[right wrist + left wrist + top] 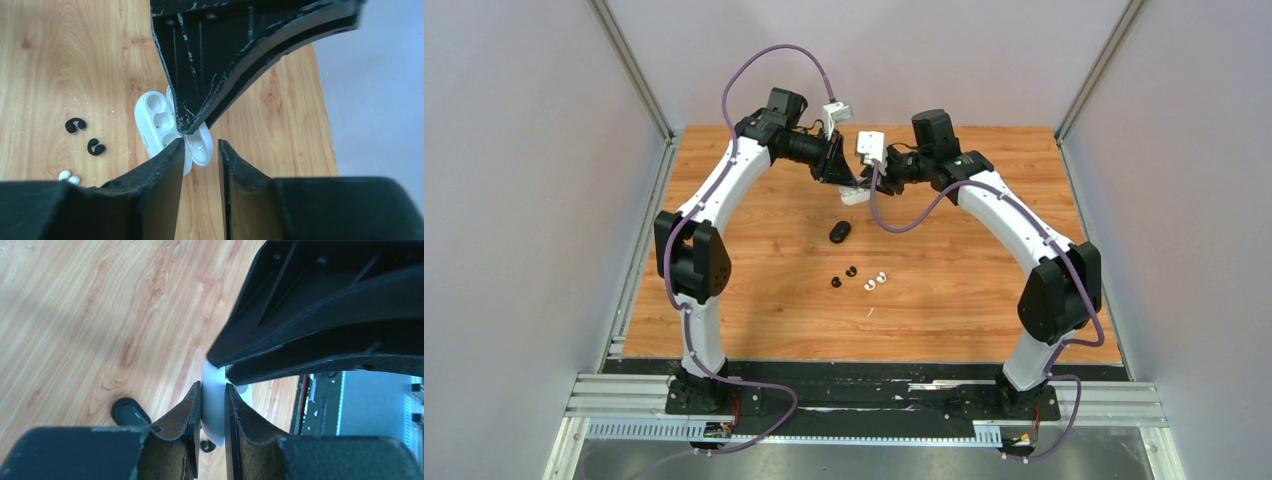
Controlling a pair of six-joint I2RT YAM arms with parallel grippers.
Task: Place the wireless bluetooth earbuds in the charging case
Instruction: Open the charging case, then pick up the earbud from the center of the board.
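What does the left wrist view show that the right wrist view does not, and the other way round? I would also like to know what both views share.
Only the left wrist view: the black case, closed, lying on the table, and the left gripper clamped on an edge of the white charging case. Only the right wrist view: that case's open inside, its wells empty, and the white earbuds lying together on the wood, outside it. Both: the white charging case and the wooden table.

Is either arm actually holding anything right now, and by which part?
The left tool pinches the open white plastic pill-shaped charging case by a thin edge of one half; the right tool stands open, holding nothing.
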